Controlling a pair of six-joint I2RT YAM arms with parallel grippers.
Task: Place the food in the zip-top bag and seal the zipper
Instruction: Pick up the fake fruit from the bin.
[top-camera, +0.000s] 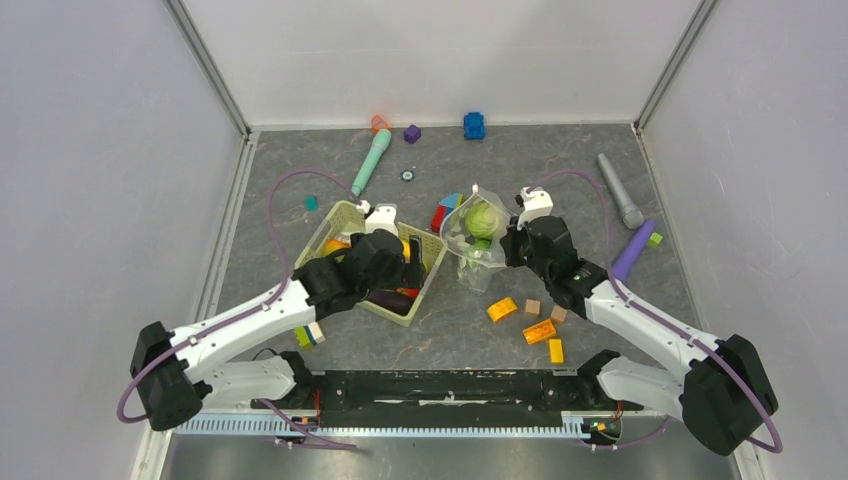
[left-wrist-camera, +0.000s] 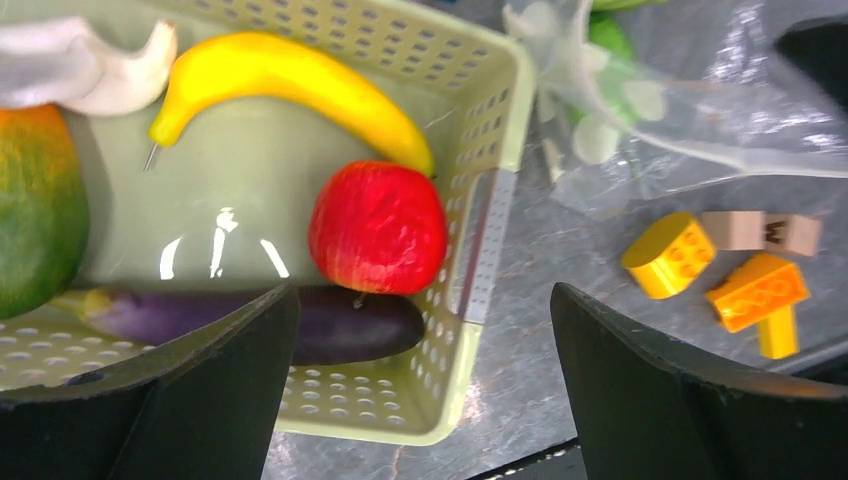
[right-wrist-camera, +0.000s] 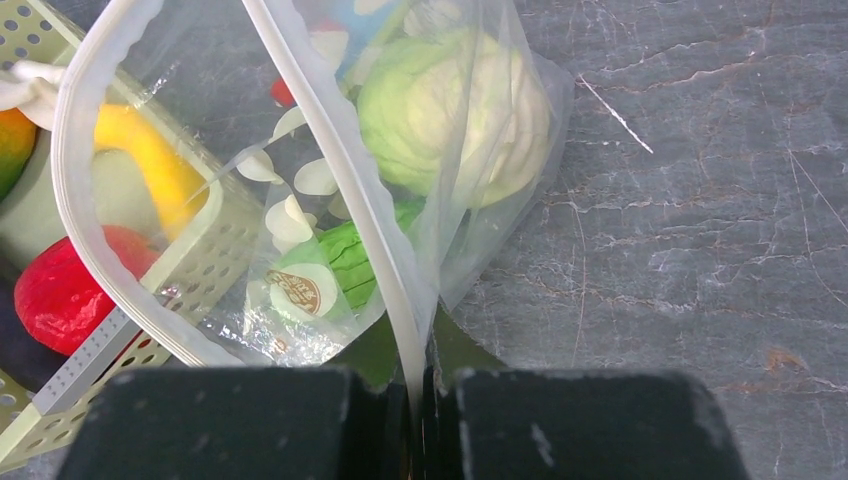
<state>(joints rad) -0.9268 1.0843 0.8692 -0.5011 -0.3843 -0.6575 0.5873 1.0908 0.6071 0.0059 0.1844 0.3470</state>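
The zip-top bag (top-camera: 470, 252) stands open right of the pale green basket (top-camera: 340, 222), with the cabbage (top-camera: 483, 218) and a green cucumber (right-wrist-camera: 350, 255) inside. My right gripper (top-camera: 509, 246) is shut on the zipper (right-wrist-camera: 330, 150) at the bag's right edge and holds the mouth up, as the right wrist view (right-wrist-camera: 415, 385) shows. My left gripper (left-wrist-camera: 422, 300) is open and empty over the basket's near right corner. Below it lie the red apple (left-wrist-camera: 378, 228), the purple eggplant (left-wrist-camera: 345, 325), a yellow banana (left-wrist-camera: 290, 75), the mango (left-wrist-camera: 35, 200) and a white piece (left-wrist-camera: 80, 60).
Orange, yellow and tan blocks (top-camera: 538, 331) lie on the table near the bag's front. A teal stick (top-camera: 370, 160), a grey stick (top-camera: 620, 190), a purple piece (top-camera: 633, 250) and a blue toy (top-camera: 474, 125) lie farther back. Walls close in both sides.
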